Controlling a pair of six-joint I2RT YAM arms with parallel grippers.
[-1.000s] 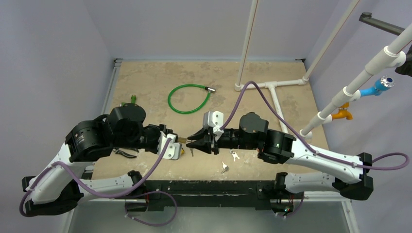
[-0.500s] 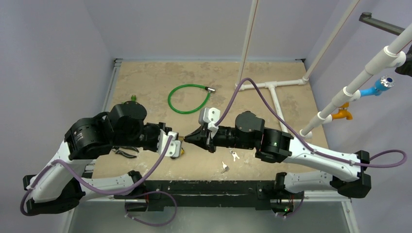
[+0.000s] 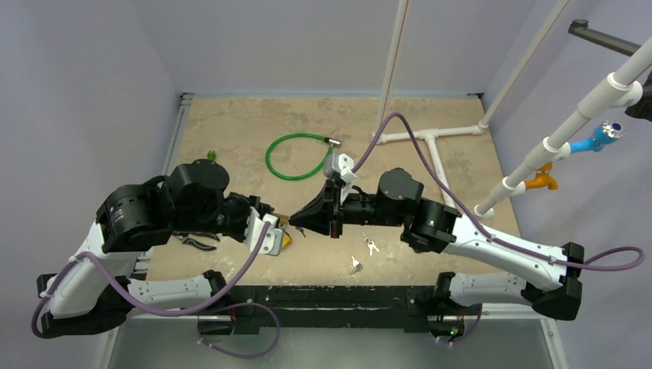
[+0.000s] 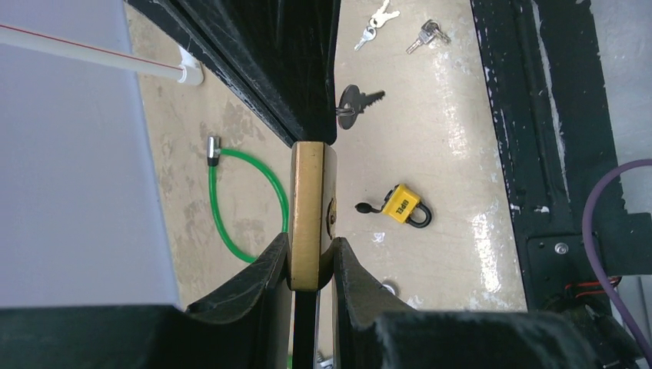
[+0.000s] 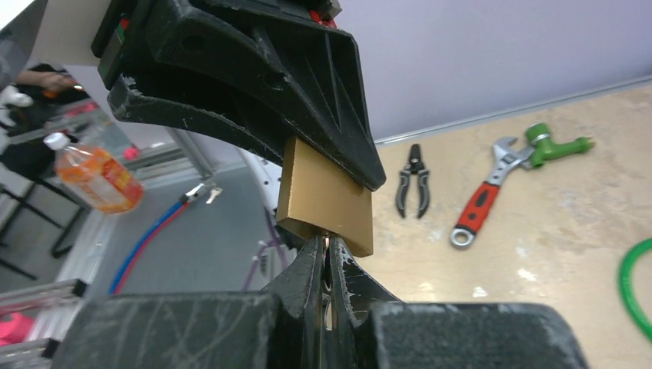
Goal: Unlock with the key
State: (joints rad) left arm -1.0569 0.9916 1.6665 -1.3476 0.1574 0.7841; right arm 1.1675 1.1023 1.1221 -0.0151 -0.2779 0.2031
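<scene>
My left gripper [image 4: 310, 265] is shut on a brass padlock [image 4: 310, 207] and holds it above the table, body pointing at the right arm. My right gripper [image 5: 329, 247] is shut on a silver key [image 5: 327, 257] whose tip sits in the underside of the brass padlock [image 5: 327, 196]. A second key with a black head [image 4: 357, 100] hangs beside the right fingers. In the top view the two grippers meet at the padlock [image 3: 286, 223], left gripper [image 3: 273, 229] and right gripper [image 3: 301, 223] nose to nose. The shackle is hidden between the left fingers.
A yellow padlock [image 4: 404, 206] with a key in it lies on the table below the grippers. A green cable lock [image 3: 296, 157] lies further back. Loose keys [image 3: 371, 246] lie near the front edge. Pliers [image 5: 413, 181], a red wrench [image 5: 484, 192] and a white pipe frame [image 3: 430, 138] are nearby.
The right wrist has rolled with the key against the padlock, its camera mount swinging toward the far side. The left gripper keeps its hold on the padlock, almost still.
</scene>
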